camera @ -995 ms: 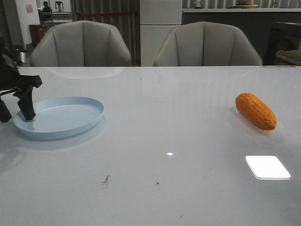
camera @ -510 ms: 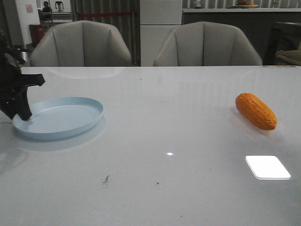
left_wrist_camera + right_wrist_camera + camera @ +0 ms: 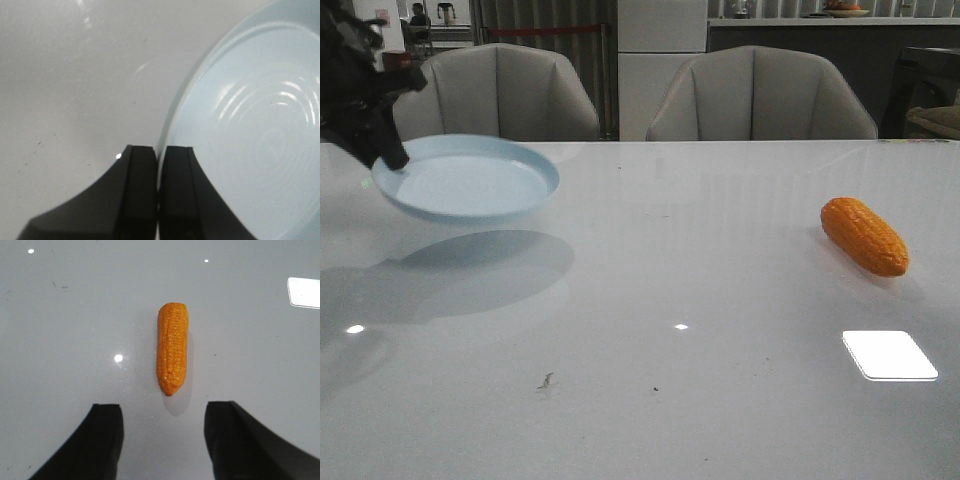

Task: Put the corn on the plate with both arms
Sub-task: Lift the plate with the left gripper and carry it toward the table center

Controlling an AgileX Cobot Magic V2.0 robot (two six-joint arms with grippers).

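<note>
The pale blue plate (image 3: 470, 178) hangs in the air above the table's left side, tilted, with its shadow on the table below. My left gripper (image 3: 390, 155) is shut on its left rim. In the left wrist view the two fingers (image 3: 142, 190) pinch the plate's rim (image 3: 172, 120). The orange-yellow corn (image 3: 863, 236) lies on the table at the right. In the right wrist view the corn (image 3: 173, 347) lies lengthwise just ahead of my right gripper (image 3: 162, 412), which is open, empty and above the table. The right arm is out of the front view.
The white glossy table (image 3: 680, 300) stretches across the front view, with a bright light reflection (image 3: 888, 355) at the front right. Two grey chairs (image 3: 495, 95) stand behind the far edge.
My left gripper has lifted the plate off the table, up and a little to the right. The corn has not moved.
</note>
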